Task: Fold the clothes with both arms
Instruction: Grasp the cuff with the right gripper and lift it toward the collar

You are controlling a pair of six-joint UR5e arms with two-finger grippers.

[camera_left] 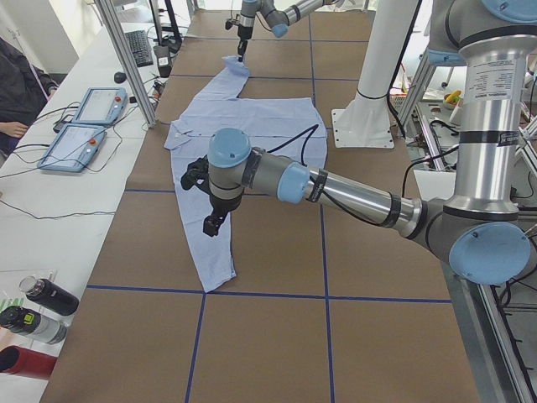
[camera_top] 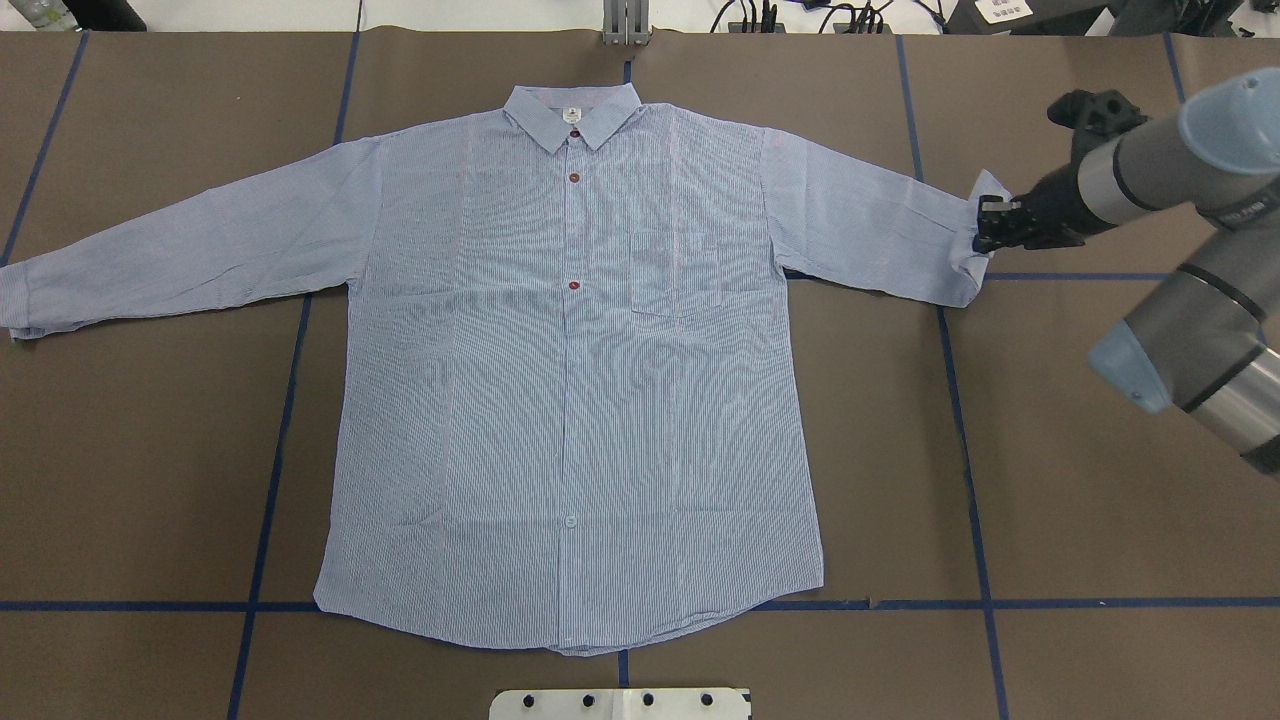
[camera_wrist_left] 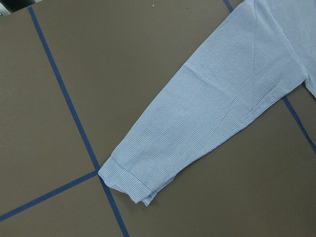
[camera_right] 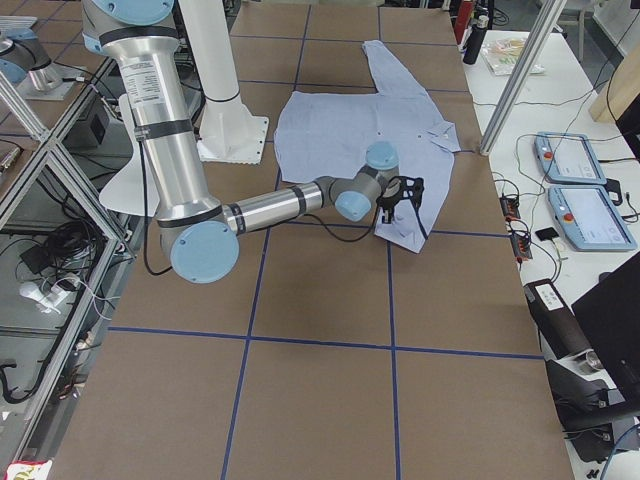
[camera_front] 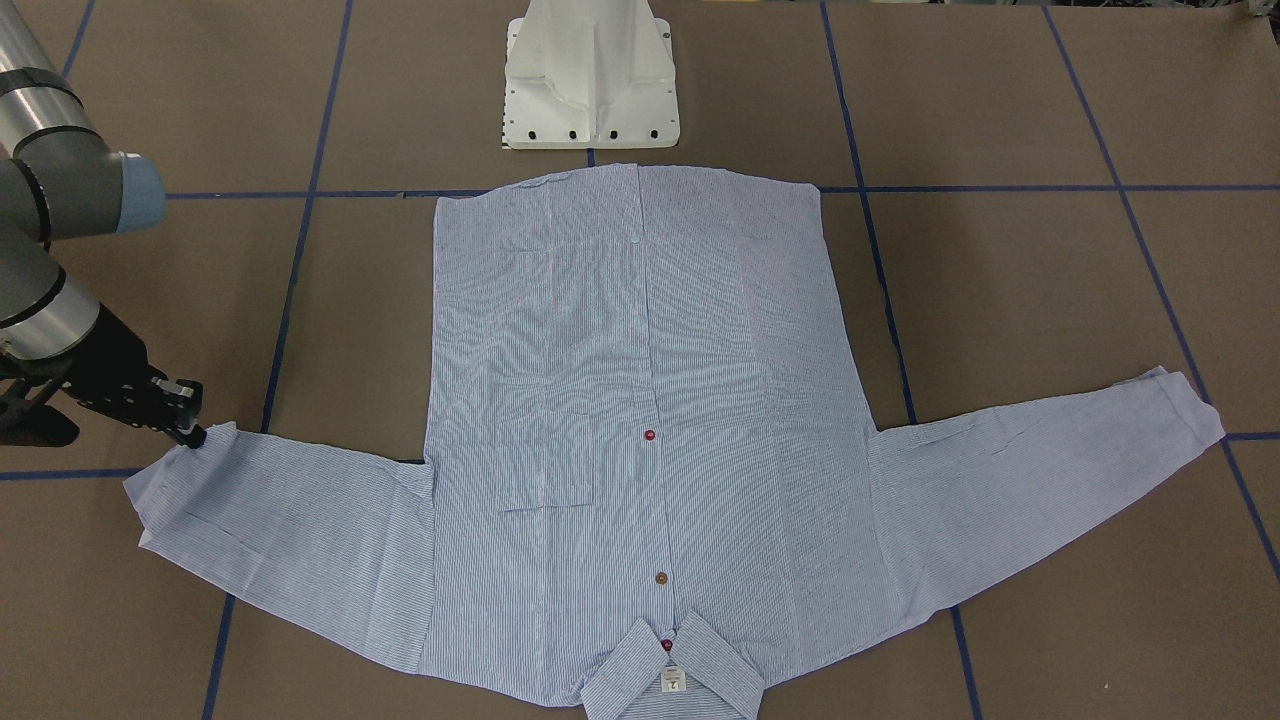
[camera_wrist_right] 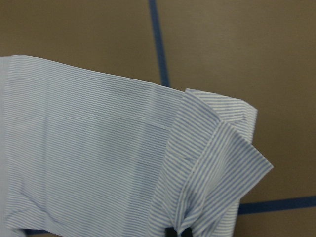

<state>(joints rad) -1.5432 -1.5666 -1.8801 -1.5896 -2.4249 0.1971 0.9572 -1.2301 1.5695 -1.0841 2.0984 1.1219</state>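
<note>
left gripper point(camera_left: 210, 225) hovered over the left sleeve point(camera_wrist_left: 207, 113), wide open and empty | shirt point(camera_top: 570, 400) lay flat, front up, sleeves spread on the table point(camera_top: 1100, 500) | right gripper point(camera_top: 988, 228) pinched shut on the right cuff point(camera_wrist_right: 207, 163), cuff edge raised

No text legible anywhere. Print noted on small white neck label point(camera_front: 673, 681) of shirt point(camera_front: 640, 400), too small to be read. Sticker point(camera_left: 491, 80) on left arm point(camera_left: 352, 189) likewise unreadable.

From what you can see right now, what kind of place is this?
Probably a robotics lab: two robot arms over a shirt on a tape-gridded table, with teach pendants on a side bench.
</note>
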